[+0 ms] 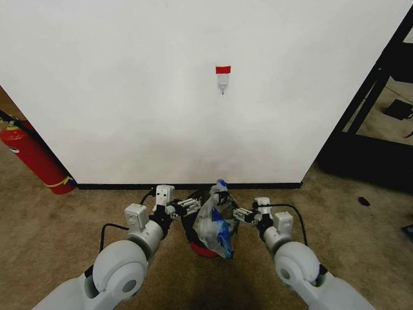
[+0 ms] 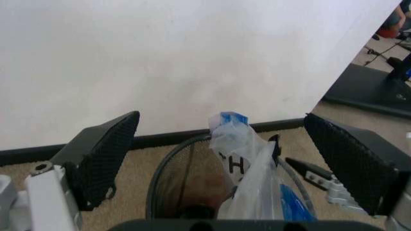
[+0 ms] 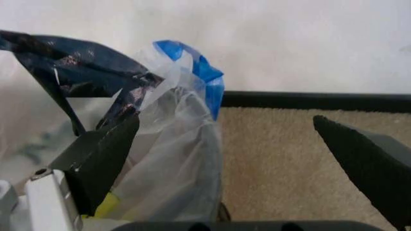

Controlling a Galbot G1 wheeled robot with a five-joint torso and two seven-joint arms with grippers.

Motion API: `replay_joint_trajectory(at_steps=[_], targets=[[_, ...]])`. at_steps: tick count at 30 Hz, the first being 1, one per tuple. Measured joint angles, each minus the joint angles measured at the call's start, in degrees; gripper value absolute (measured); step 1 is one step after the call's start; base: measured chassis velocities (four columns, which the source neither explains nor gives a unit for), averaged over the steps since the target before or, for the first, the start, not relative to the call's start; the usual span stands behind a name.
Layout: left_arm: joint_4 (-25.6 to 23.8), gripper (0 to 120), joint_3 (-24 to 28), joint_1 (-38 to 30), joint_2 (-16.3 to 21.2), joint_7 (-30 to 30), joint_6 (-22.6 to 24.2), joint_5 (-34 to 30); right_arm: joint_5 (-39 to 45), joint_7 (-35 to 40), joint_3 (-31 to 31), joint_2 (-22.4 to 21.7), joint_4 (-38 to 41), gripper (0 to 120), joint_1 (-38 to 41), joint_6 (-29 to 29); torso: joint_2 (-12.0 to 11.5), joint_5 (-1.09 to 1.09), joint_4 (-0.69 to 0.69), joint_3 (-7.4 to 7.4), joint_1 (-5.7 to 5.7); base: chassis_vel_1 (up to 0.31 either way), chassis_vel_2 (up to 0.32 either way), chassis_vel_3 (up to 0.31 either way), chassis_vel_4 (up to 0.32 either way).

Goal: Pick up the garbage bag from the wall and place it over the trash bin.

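In the head view, the garbage bag (image 1: pixel 215 223) hangs on the trash bin (image 1: pixel 201 245), low in the middle of the picture, on the brown carpet (image 1: pixel 64 223) just in front of the wall (image 1: pixel 193 97). The left tool (image 1: pixel 192 205) is at about 9 o'clock from the bag, and the right tool (image 1: pixel 240 214) is at about 3 o'clock, both very close to it. High on the wall at 12 o'clock sits a small white hook (image 1: pixel 222 84) under a red tape strip (image 1: pixel 222 69). A red fire extinguisher (image 1: pixel 35 158) leans far off at 9 o'clock.

The left wrist view looks into the round wire rim of the bin (image 2: pixel 168 173), with the bag (image 2: pixel 247 183) draped on the far side. The left tool's fingers (image 2: pixel 103 154) are spread wide and hold nothing.

The right wrist view shows the bag (image 3: pixel 173 159) up close, with its blue top and a small yellow mark. The right tool's fingers (image 3: pixel 103 159) are spread too, and one touches the bag.
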Motion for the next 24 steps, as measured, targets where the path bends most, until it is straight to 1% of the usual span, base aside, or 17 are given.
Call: replay_joint_trajectory(at_steps=[4,11,12,13,15,16,17,18,19,24], targets=[[0.12,100,-0.09,0.05,0.04,0.00,-0.05,0.04,2.12,1.55,-1.76,1.33,-1.75,100,2.06,-1.04,0.00,0.00,0.00,0.00,0.00,0.000,0.000,0.000,0.000],[0.38,100,0.05,-0.70,-0.02,0.01,-0.16,0.12,3.16,3.09,-3.89,2.71,-4.02,100,3.42,-2.24,0.00,0.00,0.00,0.00,0.00,0.000,0.000,0.000,0.000],[0.38,100,0.08,-0.79,-0.07,0.01,-0.18,0.14,3.42,3.43,-4.03,2.92,-4.44,98,3.56,-2.46,0.00,0.00,0.00,0.00,0.00,0.000,0.000,0.000,0.000],[0.38,100,0.08,-0.79,-0.07,0.01,-0.18,0.14,3.42,3.43,-4.03,2.92,-4.44,98,3.56,-2.46,0.00,0.00,0.00,0.00,0.00,0.000,0.000,0.000,0.000],[0.39,100,0.10,-0.82,-0.14,0.01,-0.21,0.14,4.24,3.91,-4.10,3.13,-5.04,89,3.78,-2.72,0.00,0.01,0.00,0.00,0.00,0.000,0.000,0.000,0.000],[0.39,100,0.10,-0.82,-0.14,0.01,-0.21,0.14,4.24,3.91,-4.10,3.13,-5.04,89,3.78,-2.72,0.00,0.01,0.00,0.00,0.00,0.000,0.000,0.000,0.000],[0.38,100,0.11,-0.79,-0.16,0.01,-0.25,0.12,5.10,4.12,-4.09,3.14,-5.20,83,3.90,-2.84,0.00,0.00,0.00,0.00,0.00,0.000,0.000,0.000,0.000],[0.39,100,0.12,-0.76,-0.18,0.00,-0.27,0.02,5.83,4.35,-4.08,3.14,-5.27,78,4.01,-2.96,0.00,0.01,0.00,0.00,0.00,0.000,0.000,0.000,0.000],[0.39,100,0.12,-0.76,-0.18,0.00,-0.27,0.02,5.83,4.35,-4.08,3.14,-5.27,78,4.01,-2.96,0.00,0.01,0.00,0.00,0.00,0.000,0.000,0.000,0.000],[0.35,100,0.17,-1.17,-0.27,-0.54,-0.30,-0.78,8.26,5.22,-4.09,3.25,-5.37,56,4.40,-3.87,0.00,0.01,0.00,0.00,0.00,0.000,0.000,0.000,0.000]])
